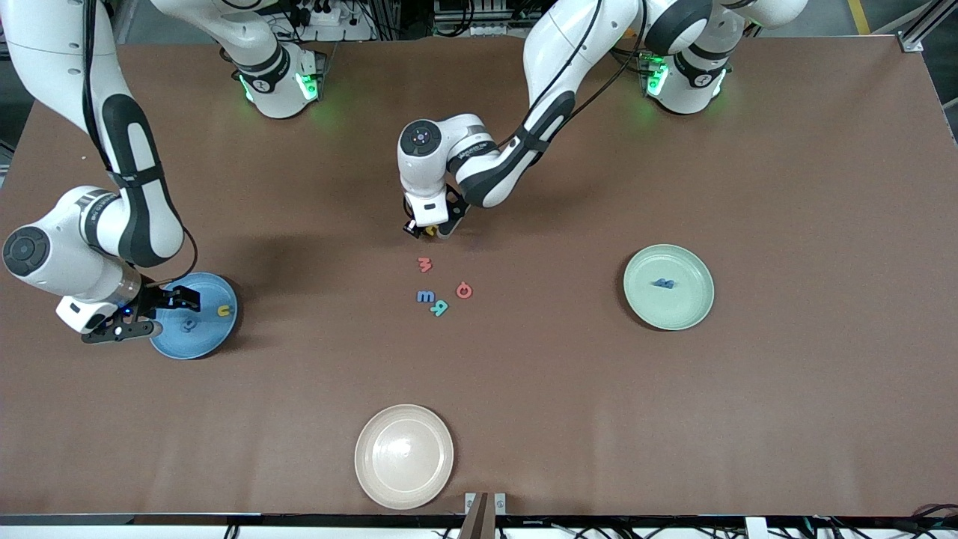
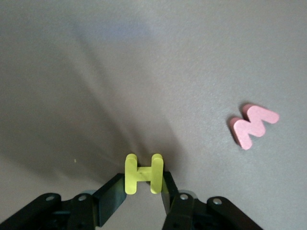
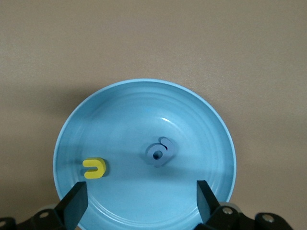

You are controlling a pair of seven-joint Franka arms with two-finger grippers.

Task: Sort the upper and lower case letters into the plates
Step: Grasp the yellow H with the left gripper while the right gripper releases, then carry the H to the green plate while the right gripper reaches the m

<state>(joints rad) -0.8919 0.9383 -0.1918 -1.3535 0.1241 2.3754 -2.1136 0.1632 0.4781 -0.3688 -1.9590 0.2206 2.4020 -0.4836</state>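
Observation:
My left gripper is shut on a yellow letter H close above the table's middle; the H shows in the front view too. A pink M, a pink round letter, a blue m and a teal R lie nearer the front camera. The sky blue plate holds a yellow u and a blue letter. My right gripper hangs open over it. The mint green plate holds one blue letter.
A cream-beige plate sits near the table's front edge, nearer the camera than the loose letters. The blue plate is toward the right arm's end, the mint plate toward the left arm's end. Brown table surface lies between them.

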